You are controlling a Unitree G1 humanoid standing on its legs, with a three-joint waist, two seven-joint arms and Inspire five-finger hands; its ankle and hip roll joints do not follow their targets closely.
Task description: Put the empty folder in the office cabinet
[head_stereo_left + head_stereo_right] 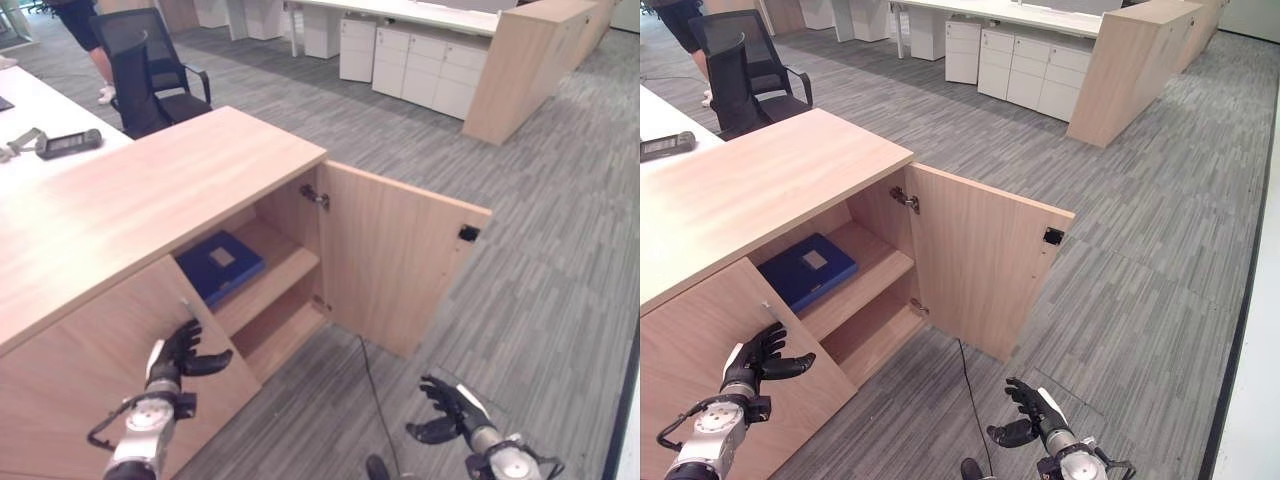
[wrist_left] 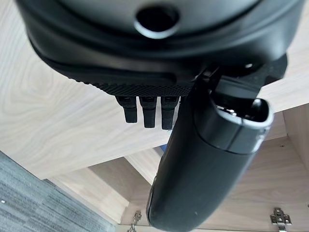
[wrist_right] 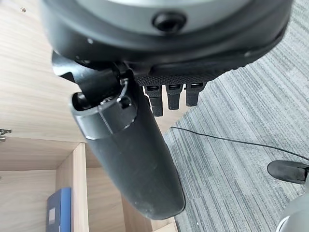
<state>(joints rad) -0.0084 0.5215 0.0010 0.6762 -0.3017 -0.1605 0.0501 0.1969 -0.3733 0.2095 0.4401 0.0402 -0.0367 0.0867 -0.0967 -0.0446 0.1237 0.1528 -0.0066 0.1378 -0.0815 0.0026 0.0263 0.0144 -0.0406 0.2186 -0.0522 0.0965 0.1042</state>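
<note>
Fingers of left hand [image 1: 178, 355] and right hand [image 1: 447, 410] loosely apart, holding nothing. Folder [image 1: 220, 264]: blue, flat, pale label, on upper shelf inside cabinet [image 1: 160, 200]; cabinet door [image 1: 395, 255] open.

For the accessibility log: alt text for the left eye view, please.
A blue folder lies flat on the upper shelf of a light wood cabinet whose right door stands open. The left hand and right hand hang empty and open below, the left in front of the closed door, the right over grey carpet.

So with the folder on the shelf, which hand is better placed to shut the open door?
Probably the right hand: it hangs open just below the open door, while the left hand sits by the closed door.
</note>
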